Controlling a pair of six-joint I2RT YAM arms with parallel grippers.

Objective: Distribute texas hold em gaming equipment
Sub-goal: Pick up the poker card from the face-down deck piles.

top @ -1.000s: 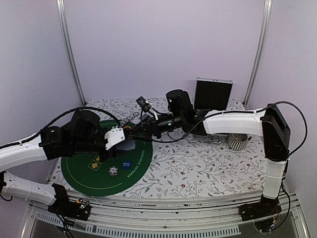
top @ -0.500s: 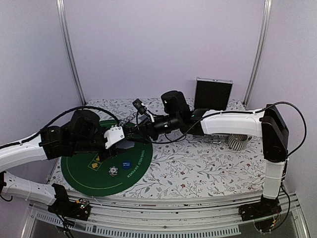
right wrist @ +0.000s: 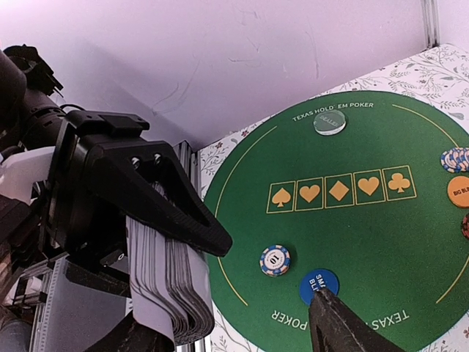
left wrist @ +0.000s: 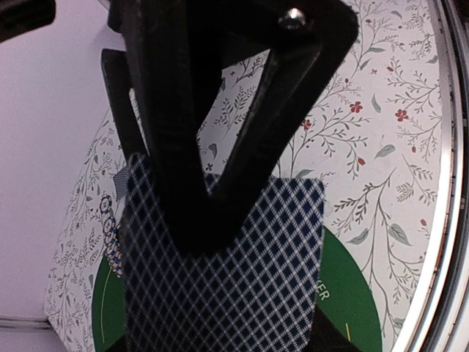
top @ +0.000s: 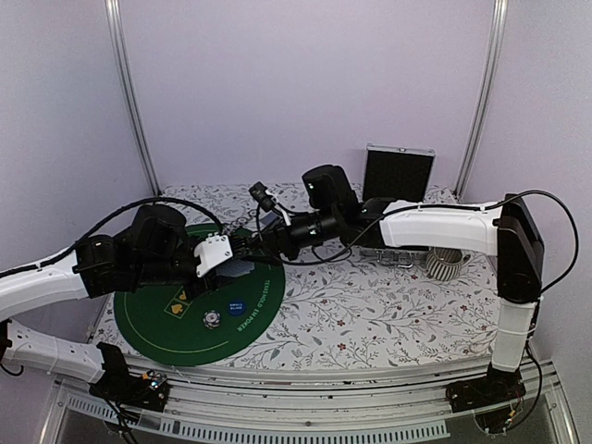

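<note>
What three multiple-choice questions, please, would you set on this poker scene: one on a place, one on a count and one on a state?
1. Where does the blue disc lie?
A. on the green mat, beside the striped chip
B. off the mat
C. held in the air

2. How many suit boxes are printed in the mat's row?
A. three
B. five
C. seven

3. How is the card deck?
A. flat on the mat
B. clamped in the left gripper, off the table
C. fanned out on the mat

Answers:
1 A, the disc rests on the green next to the chip.
2 B, five yellow-outlined boxes show in the right wrist view.
3 B, the fingers pinch the stack in the air.
</note>
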